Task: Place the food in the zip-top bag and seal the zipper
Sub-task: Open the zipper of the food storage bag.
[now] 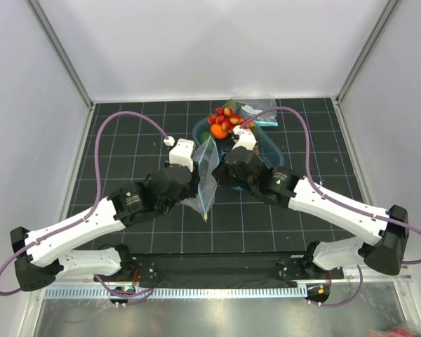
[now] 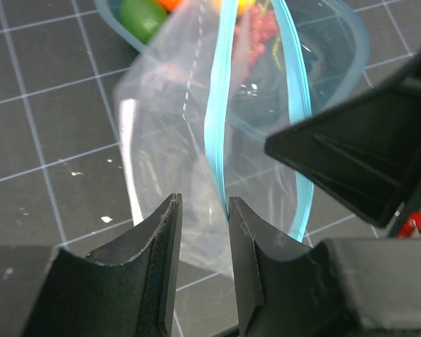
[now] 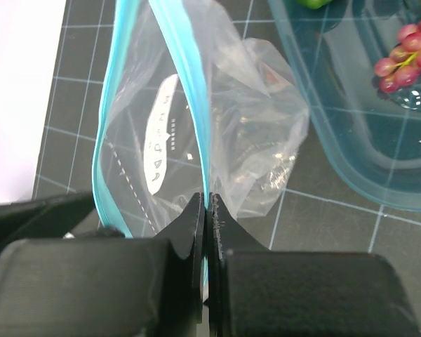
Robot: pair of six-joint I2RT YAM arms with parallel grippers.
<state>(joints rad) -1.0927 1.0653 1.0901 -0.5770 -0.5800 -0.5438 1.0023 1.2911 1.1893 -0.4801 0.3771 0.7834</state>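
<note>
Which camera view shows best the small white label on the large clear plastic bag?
The right wrist view: the small white label faces the camera, dark marks visible. The left wrist view shows perhaps a blurred white streak; the top view, nothing clear.

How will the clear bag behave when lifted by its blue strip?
Probably floppy: the bag is creased and slumps. Likely light, since it looks empty. The zipper strip bows, so it may twist beyond the right gripper's pinch.
</note>
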